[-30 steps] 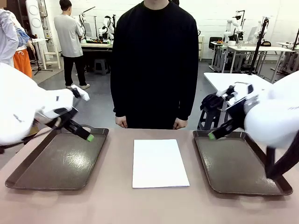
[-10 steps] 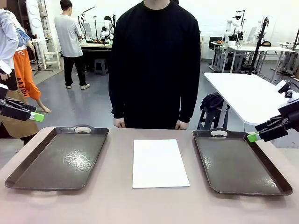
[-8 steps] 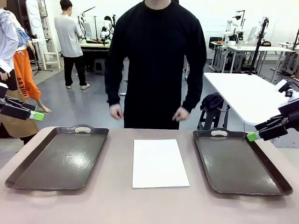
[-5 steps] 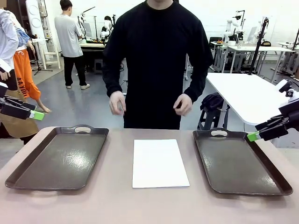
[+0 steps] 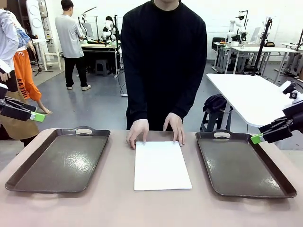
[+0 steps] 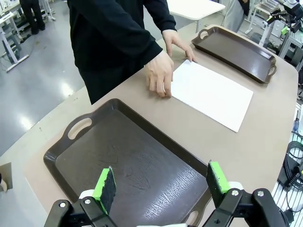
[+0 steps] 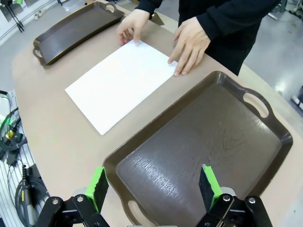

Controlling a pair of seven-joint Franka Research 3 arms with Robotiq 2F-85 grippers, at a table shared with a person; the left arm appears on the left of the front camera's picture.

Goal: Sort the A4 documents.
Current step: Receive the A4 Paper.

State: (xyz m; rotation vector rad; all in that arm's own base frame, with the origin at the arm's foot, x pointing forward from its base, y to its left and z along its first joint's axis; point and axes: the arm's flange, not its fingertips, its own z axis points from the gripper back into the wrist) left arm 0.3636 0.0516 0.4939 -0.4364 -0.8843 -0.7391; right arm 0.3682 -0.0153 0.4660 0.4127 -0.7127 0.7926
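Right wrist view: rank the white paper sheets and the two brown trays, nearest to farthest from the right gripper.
1. Right tray: just ahead of the open right gripper.
2. A4 documents: mid-table, beyond that tray.
3. Left tray: far end of the table, past the sheets.

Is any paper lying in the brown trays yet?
No, the left tray and the right tray are both bare, and the white paper lies on the table between them.
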